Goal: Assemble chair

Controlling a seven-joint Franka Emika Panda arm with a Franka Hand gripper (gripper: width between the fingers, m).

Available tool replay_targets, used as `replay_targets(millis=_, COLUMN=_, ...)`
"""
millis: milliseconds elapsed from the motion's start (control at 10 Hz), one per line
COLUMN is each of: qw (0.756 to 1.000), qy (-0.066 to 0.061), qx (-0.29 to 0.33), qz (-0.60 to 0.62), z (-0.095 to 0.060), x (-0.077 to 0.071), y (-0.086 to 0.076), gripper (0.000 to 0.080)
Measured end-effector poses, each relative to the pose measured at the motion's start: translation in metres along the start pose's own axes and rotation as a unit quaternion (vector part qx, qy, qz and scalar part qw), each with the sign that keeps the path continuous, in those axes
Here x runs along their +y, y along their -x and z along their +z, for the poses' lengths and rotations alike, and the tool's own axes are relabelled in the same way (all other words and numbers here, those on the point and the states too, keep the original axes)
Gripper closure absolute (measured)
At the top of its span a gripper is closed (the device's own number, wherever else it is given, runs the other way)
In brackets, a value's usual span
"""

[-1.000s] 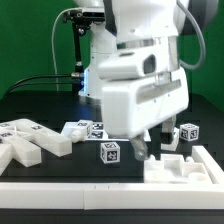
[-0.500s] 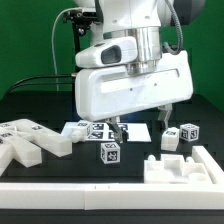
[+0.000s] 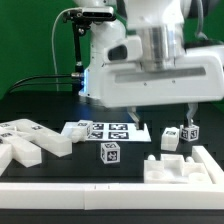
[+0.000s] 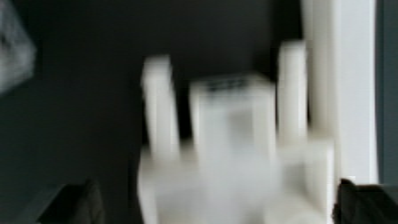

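Observation:
My gripper hangs open above the table, its wide white body filling the middle and right of the exterior view, with nothing between its dark fingers. Below it, at the front right, stands a chunky white chair part with raised posts. More white chair bars lie in a heap on the exterior view's left. Two small tagged chair blocks sit just behind the chunky part. The wrist view is heavily blurred. It shows a white blocky part with two posts ahead of the gripper, whose dark fingertips stand far apart.
The marker board lies flat in the middle of the black table. In front of it stands a lone small tagged cube. A white rail runs along the front edge. Cables and a green backdrop are behind the arm.
The gripper has lifted from low beside the cube and the chunky part, turning its broad face to the camera. It stays open. The parts have not moved.

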State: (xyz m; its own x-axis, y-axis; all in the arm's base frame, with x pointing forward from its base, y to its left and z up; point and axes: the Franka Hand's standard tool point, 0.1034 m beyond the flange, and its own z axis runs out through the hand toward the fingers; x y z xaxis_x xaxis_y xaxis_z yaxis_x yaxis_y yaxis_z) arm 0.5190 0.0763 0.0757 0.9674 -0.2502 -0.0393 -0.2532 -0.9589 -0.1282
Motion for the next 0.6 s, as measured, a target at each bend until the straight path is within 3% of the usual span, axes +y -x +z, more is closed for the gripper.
replay_targets(millis=100, qw=1.0, qy=-0.002, qx=0.006, qz=-0.009, z=-0.005, x=0.001, y=-0.008, gripper=0.0151)
replay_targets(millis=300, qw=1.0, qy=-0.004, qx=-0.005, qz=0.002, z=-0.003, x=0.002, y=-0.005, gripper=0.0151)
replay_targets(millis=400, qw=0.999, qy=-0.011, qx=-0.034, qz=0.034, z=0.001, x=0.005, y=0.006, gripper=0.0151)
replay_targets(millis=500, qw=0.991, qy=0.001, qx=-0.125, qz=0.048, z=0.002, x=0.002, y=0.03, gripper=0.0151)
replay_targets(millis=600, qw=0.981, qy=-0.004, qx=-0.183, qz=0.065, z=0.003, x=-0.004, y=0.038, gripper=0.0151)
